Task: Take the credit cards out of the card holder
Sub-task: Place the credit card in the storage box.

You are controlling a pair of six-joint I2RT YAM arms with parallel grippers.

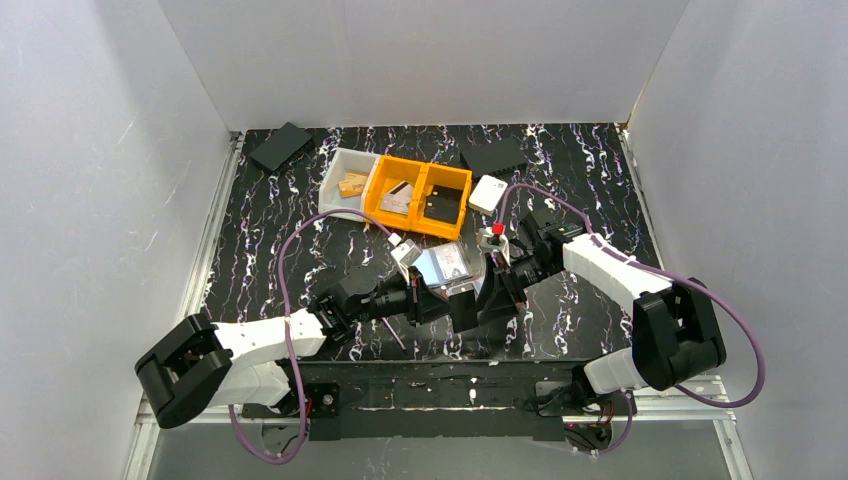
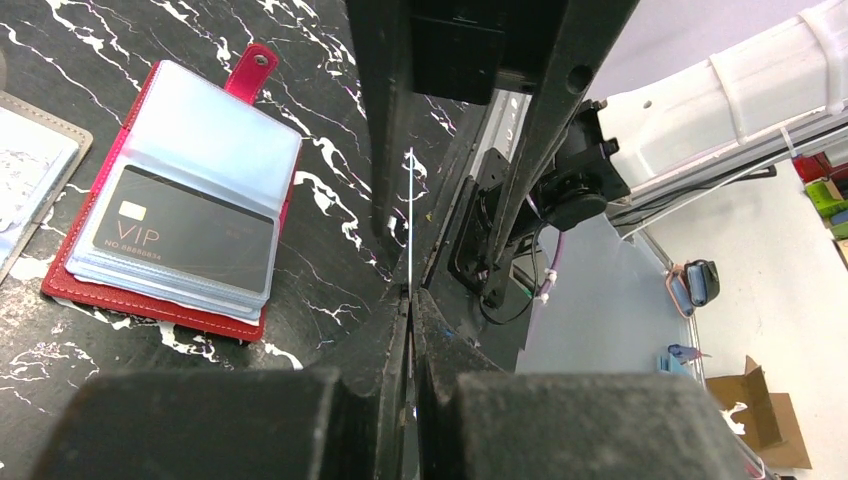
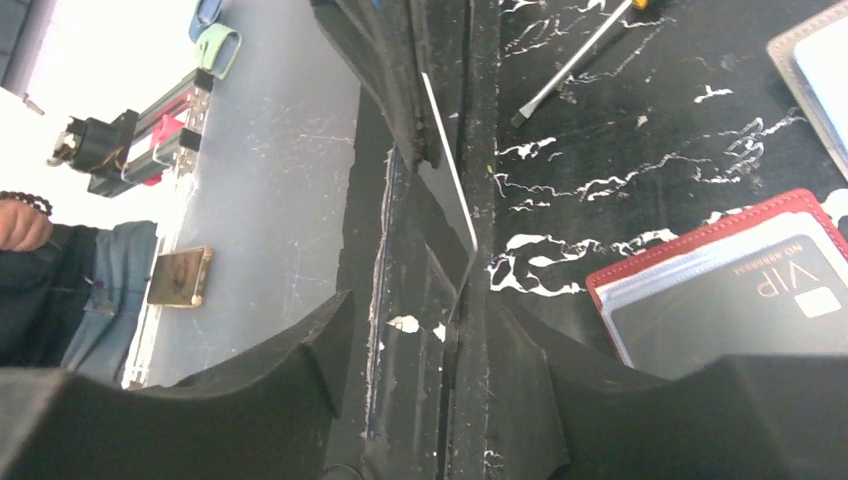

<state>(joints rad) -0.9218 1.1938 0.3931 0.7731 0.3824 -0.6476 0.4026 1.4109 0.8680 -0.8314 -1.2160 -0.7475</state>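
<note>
A thin credit card (image 2: pixel 410 215) stands edge-on, pinched between the fingertips of my left gripper (image 2: pixel 410 300), which is shut on it. In the right wrist view the same credit card (image 3: pixel 450 170) runs into the gap of my right gripper (image 3: pixel 440 340). That gripper's jaws stand open around it, and the card lies close to the right-hand finger (image 3: pixel 560 370). The red card holder (image 2: pixel 180 230) lies open on the table beside both grippers, with a black VIP card under its clear sleeves (image 3: pixel 740 290). From above, the two grippers meet just in front of the card holder (image 1: pixel 447 265).
Yellow bins (image 1: pixel 420 195) and a white bin (image 1: pixel 348 180) holding cards stand behind the holder, next to a small white box (image 1: pixel 487 193). Black flat items (image 1: pixel 280 145) lie at the back. A screwdriver (image 3: pixel 570 65) and a grey wallet (image 2: pixel 30 180) rest nearby.
</note>
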